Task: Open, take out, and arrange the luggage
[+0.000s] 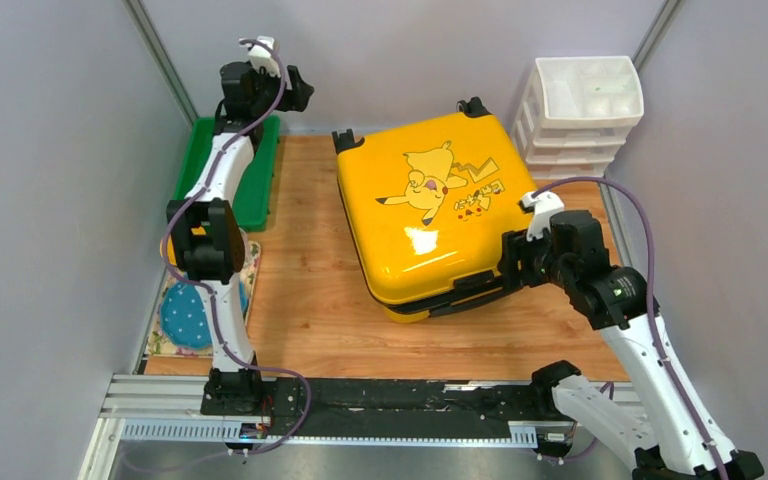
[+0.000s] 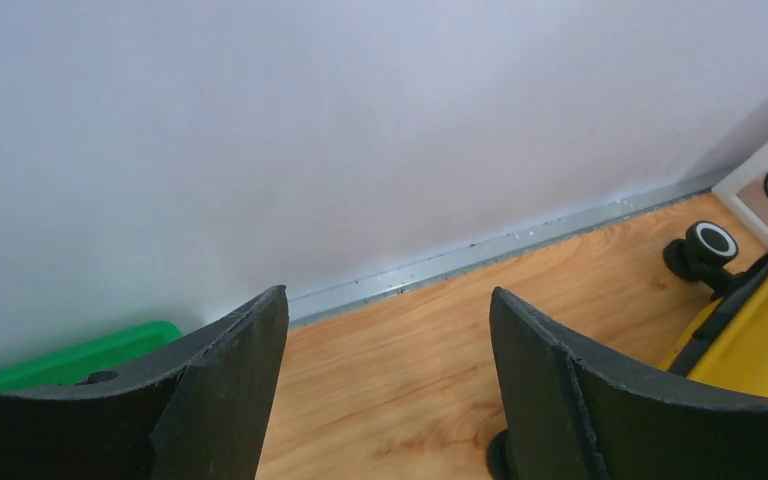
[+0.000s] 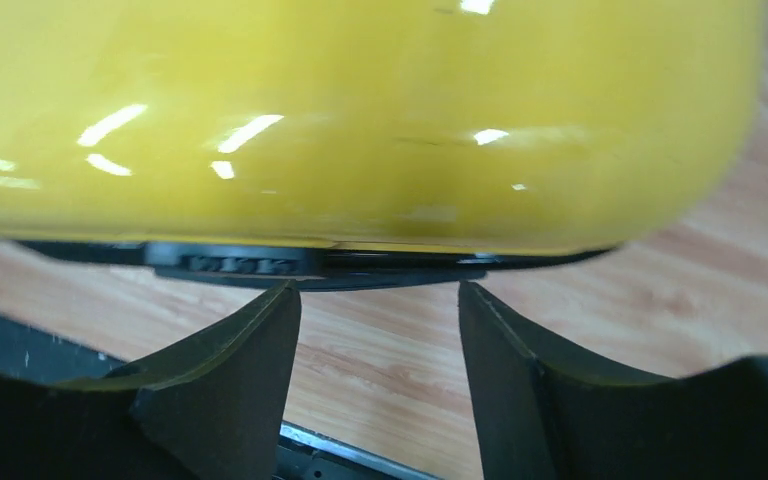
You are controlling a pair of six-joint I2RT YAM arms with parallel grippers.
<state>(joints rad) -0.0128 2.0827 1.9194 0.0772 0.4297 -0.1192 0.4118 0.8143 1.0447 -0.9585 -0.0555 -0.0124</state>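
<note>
The yellow suitcase (image 1: 430, 205) with the Pikachu print lies flat and closed on the wooden table, wheels at the back. My right gripper (image 1: 510, 268) is open at its near right corner, fingertips close to the black trim (image 3: 300, 268) under the yellow shell (image 3: 360, 110); nothing is between the fingers. My left gripper (image 1: 298, 92) is open and empty, raised at the back left over the green tray's far end. The left wrist view shows the back wall, a black wheel (image 2: 708, 245) and a yellow edge of the suitcase (image 2: 760, 330).
A green tray (image 1: 250, 185) stands at the back left. A white drawer unit (image 1: 580, 110) stands at the back right, beside the suitcase. A patterned mat with a blue dotted item (image 1: 188, 312) lies at the near left. The metal rail (image 1: 360, 400) runs along the near edge.
</note>
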